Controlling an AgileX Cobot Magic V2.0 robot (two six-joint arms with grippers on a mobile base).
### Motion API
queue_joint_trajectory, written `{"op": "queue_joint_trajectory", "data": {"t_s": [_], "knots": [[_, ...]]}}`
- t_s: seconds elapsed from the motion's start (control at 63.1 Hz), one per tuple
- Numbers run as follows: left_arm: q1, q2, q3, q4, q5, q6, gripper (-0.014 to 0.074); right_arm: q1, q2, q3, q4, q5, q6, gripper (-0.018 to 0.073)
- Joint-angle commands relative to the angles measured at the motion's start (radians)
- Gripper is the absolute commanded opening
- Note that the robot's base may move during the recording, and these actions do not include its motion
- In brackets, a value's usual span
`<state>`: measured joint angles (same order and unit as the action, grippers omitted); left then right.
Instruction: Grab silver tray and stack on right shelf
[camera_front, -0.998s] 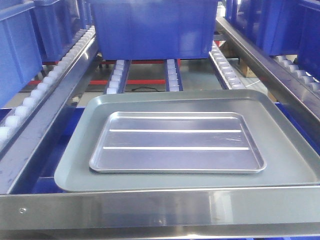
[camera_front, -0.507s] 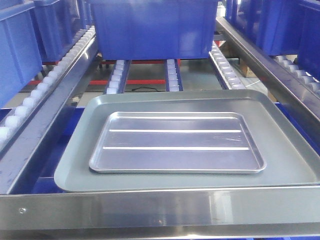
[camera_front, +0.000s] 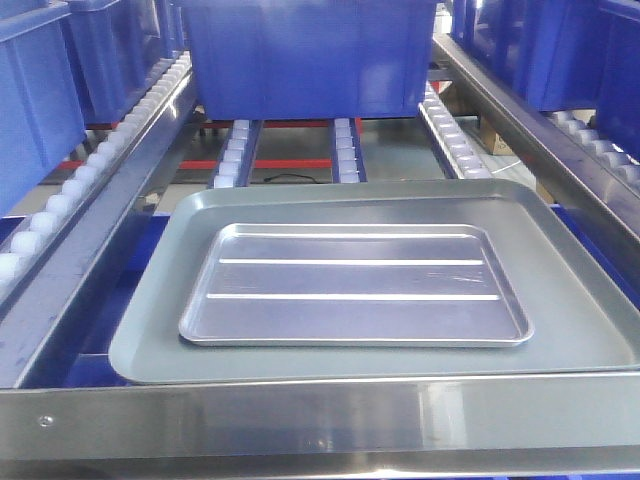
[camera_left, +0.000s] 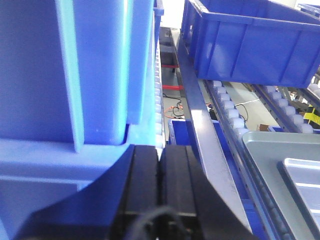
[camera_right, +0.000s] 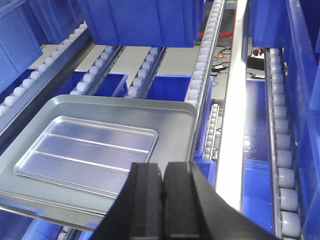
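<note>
The silver tray (camera_front: 355, 285), shiny with two long ridges, lies flat inside a larger matte grey tray (camera_front: 150, 320) on the middle shelf, behind the shelf's steel front lip (camera_front: 450, 415) with small screws. In the right wrist view my right gripper (camera_right: 162, 170) is shut and empty, hanging above the grey tray's (camera_right: 172, 125) near right corner, just right of the silver tray (camera_right: 85, 150). My left gripper (camera_left: 160, 155) is shut and empty, close against a blue bin (camera_left: 75, 70) left of the shelf; the silver tray's corner (camera_left: 305, 175) shows at the far right. Neither gripper appears in the front view.
A large blue bin (camera_front: 310, 55) stands on the roller rails (camera_front: 232, 150) right behind the trays. More blue bins (camera_front: 35, 90) line the left and right racks. Steel side rails (camera_front: 540, 130) with white rollers flank the trays. Blue bins (camera_right: 172, 85) show on the level below.
</note>
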<state>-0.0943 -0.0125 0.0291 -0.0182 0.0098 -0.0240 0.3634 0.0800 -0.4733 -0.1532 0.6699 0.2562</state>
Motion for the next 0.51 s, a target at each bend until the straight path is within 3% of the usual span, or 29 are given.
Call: {"op": "queue_joint_trajectory", "data": {"t_s": [0.0, 0.491], "knots": [[0.001, -0.015, 0.021, -0.013, -0.120, 0.030, -0.0092, -0.001, 0.015, -0.023, -0.016, -0.084, -0.009, 0.0057], [0.001, -0.015, 0.021, -0.013, -0.126, 0.030, -0.0092, -0.001, 0.015, -0.023, -0.016, -0.084, -0.009, 0.0057]]}}
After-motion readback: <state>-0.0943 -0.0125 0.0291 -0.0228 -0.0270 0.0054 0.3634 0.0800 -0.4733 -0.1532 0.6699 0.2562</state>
